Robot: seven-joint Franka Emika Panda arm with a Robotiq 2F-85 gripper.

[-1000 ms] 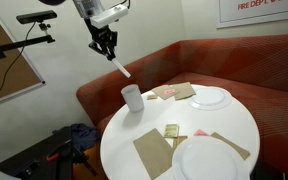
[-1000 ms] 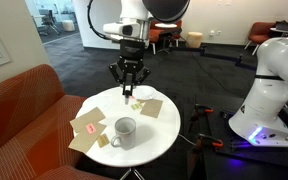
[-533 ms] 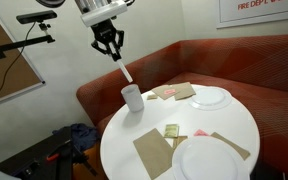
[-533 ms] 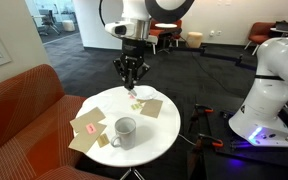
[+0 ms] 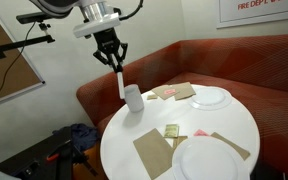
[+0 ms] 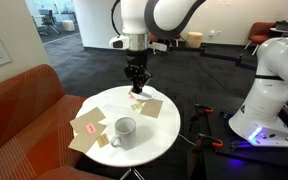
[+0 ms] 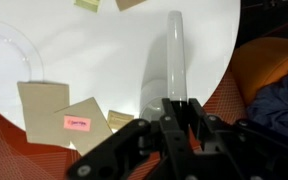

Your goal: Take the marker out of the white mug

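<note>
White plates are picked out first: one (image 5: 210,97) at the table's far side by the couch, another (image 5: 209,157) at its near edge. Brown paper sheets (image 5: 152,152) are spread between them, and a pink label (image 7: 76,122) is seen on one sheet in the wrist view. A small greenish item (image 5: 171,131) is noted near the middle.

The round white table (image 5: 149,120) is ringed by a rust-red couch (image 5: 244,65). A camera stand (image 5: 24,30) is seen against the pale wall, and a red-lettered sign (image 5: 259,10) is cut off at the top edge. In an exterior view, dark carpet runs back into an open office, and part of the robot's own white arm (image 6: 269,90) is seen beside the table.

And now the gripper (image 5: 114,62): its fingers are clamped tight on the marker (image 5: 119,80), which is held up in the air with its free end hanging down. In an exterior view that end is lined up just beside the rim of the white mug (image 5: 133,98). From the opposite side the marker (image 6: 137,92) is shown over the table's far half, well apart from the mug (image 6: 124,130). Its barrel is seen pale and smooth in the wrist view (image 7: 171,55), reaching out over the tabletop. The mug is plain, upright and handled.
</note>
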